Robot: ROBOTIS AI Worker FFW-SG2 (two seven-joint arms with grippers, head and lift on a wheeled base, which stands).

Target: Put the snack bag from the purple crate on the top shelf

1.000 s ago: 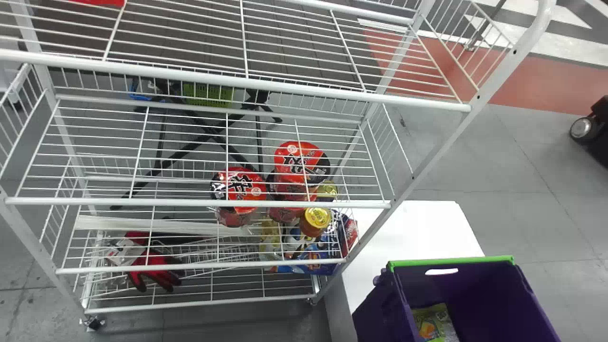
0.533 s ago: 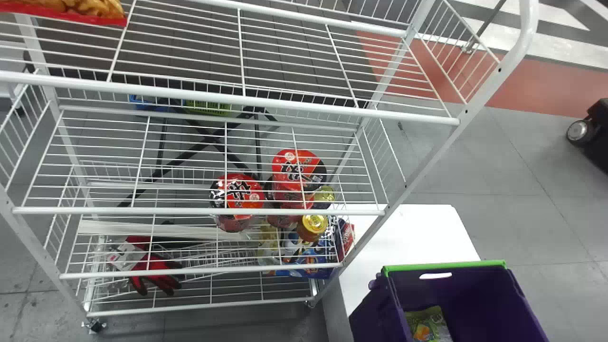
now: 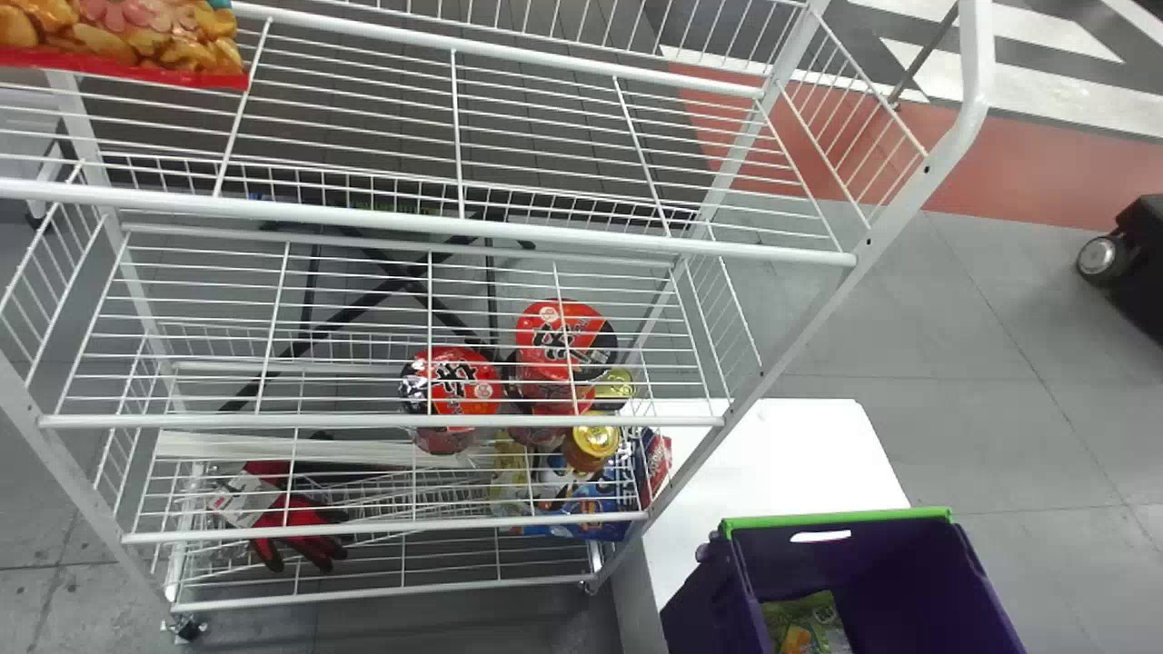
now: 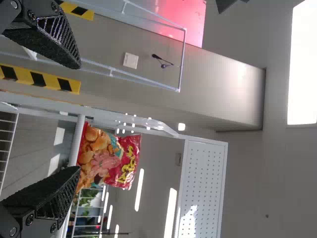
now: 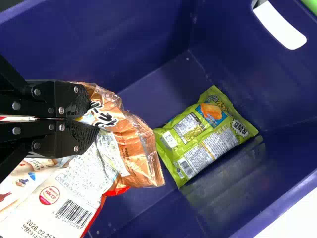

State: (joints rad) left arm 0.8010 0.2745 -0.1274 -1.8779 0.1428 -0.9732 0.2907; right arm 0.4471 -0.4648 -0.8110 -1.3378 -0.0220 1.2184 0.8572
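Left end effector [image 4: 79, 118] is open; right end effector [image 5: 93, 118] holds orange-and-white snack bag [image 5: 138, 153] at the purple crate [image 3: 909, 581].
Well to the left of the crate, red snack bag [image 3: 136, 41] is on the top shelf [image 3: 545, 227], and the left end effector, opened wide and holding nothing, faces it. Nearer on the crate's left, red glove [image 3: 300, 522], then red round packs [image 3: 556, 341], are on lower shelves. Inside the crate lies green snack bag [image 3: 804, 622]; the right end effector pinches its own bag, inside the crate or just over it, I cannot tell.
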